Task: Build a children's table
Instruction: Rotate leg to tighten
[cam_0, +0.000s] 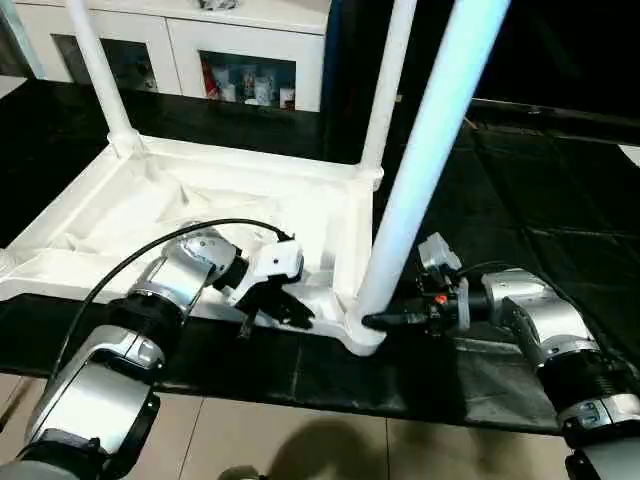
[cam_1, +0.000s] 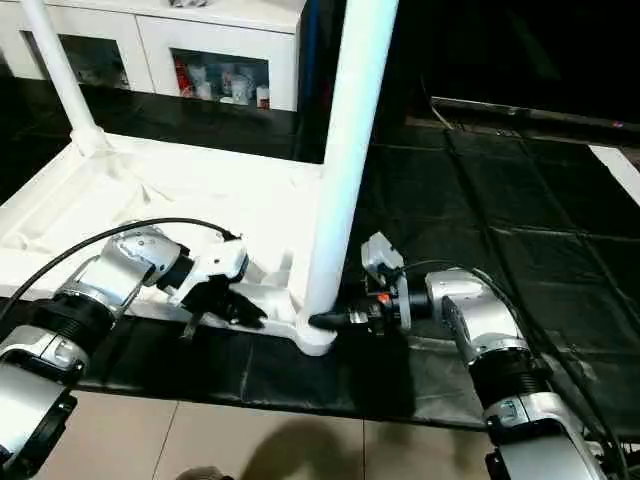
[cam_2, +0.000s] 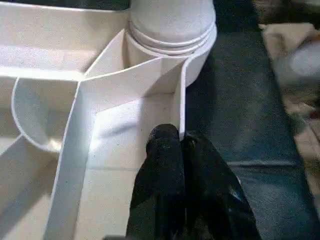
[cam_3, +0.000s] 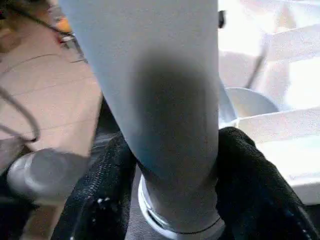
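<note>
Left eye view is showing the children's table (cam_0: 200, 215) lying upside down on a black floor mat (cam_0: 520, 180), its ribbed underside facing up; three white legs are standing upright in corner sockets, a far-left leg (cam_0: 100, 70), a far-right leg (cam_0: 388, 80) and a near-right leg (cam_0: 420, 170); the right gripper (cam_0: 385, 320) is reaching in from the right, its fingers (cam_3: 250, 185) clamping around the base of the near-right leg just above its socket; the left gripper (cam_2: 181, 142) is resting at the table's near rim beside that socket, its fingers pressing together on the thin rim wall; a white cabinet (cam_0: 240, 50) with glass doors is standing behind the mat.
</note>
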